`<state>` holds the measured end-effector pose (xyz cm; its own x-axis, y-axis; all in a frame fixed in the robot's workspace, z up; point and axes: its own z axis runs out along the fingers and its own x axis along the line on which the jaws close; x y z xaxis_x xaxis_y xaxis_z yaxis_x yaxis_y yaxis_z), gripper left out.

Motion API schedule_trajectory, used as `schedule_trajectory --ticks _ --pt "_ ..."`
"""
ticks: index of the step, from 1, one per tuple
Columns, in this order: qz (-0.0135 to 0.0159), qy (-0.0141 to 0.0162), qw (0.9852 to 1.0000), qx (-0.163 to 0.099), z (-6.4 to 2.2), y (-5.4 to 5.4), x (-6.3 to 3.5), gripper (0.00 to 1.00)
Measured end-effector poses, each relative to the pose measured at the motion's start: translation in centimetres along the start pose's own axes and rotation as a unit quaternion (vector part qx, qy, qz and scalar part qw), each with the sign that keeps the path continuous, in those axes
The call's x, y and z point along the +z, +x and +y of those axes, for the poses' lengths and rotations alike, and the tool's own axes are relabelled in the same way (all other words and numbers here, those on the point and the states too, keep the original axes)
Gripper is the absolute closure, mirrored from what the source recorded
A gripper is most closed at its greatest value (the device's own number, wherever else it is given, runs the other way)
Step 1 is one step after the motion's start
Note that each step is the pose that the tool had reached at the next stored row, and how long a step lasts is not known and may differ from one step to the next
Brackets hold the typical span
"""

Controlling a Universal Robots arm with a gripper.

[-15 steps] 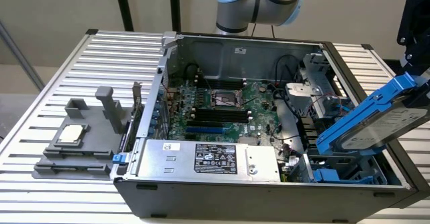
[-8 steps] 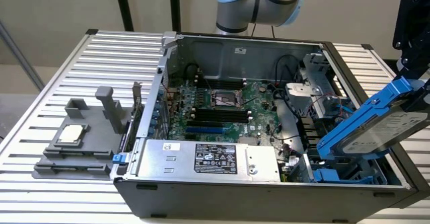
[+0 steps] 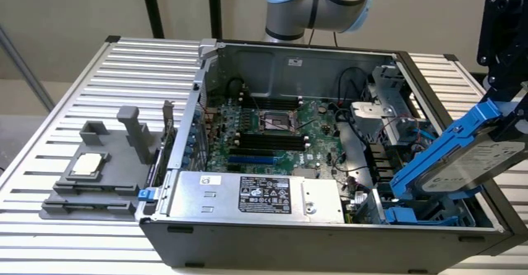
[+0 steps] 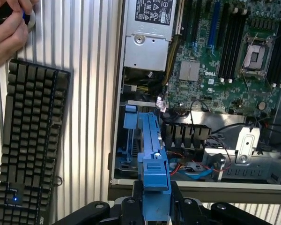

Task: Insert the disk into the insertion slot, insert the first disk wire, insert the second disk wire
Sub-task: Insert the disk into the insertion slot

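Holding the disk point(image 3: 462, 164) tilted, low end near the insertion slot point(image 3: 415, 216) at the exterior view's right, clamping its blue frame point(image 4: 152, 140) in the jaws of the gripper point(image 4: 155, 206); judging it stiff, heavyish, shock-sensitive, so favouring frame edges over label face.

The disk point(image 3: 466, 164) sits tilted above the insertion slot point(image 3: 410, 216).
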<state>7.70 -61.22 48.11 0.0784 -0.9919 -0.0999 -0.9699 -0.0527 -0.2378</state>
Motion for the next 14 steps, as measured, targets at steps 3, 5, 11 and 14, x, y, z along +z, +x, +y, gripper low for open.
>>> schedule_trajectory --ticks 3,5,11,14 --pt "0.0015 0.0033 1.0 0.005 0.29 0.0 0.03 0.68" --pt "0.0024 0.0046 0.9999 0.009 0.59 0.0 0.05 0.68" --pt "0.0048 0.0132 0.9998 0.016 1.3 0.0 0.28 0.68" --pt "0.0056 0.0231 0.9996 0.017 1.6 0.0 0.52 0.68"
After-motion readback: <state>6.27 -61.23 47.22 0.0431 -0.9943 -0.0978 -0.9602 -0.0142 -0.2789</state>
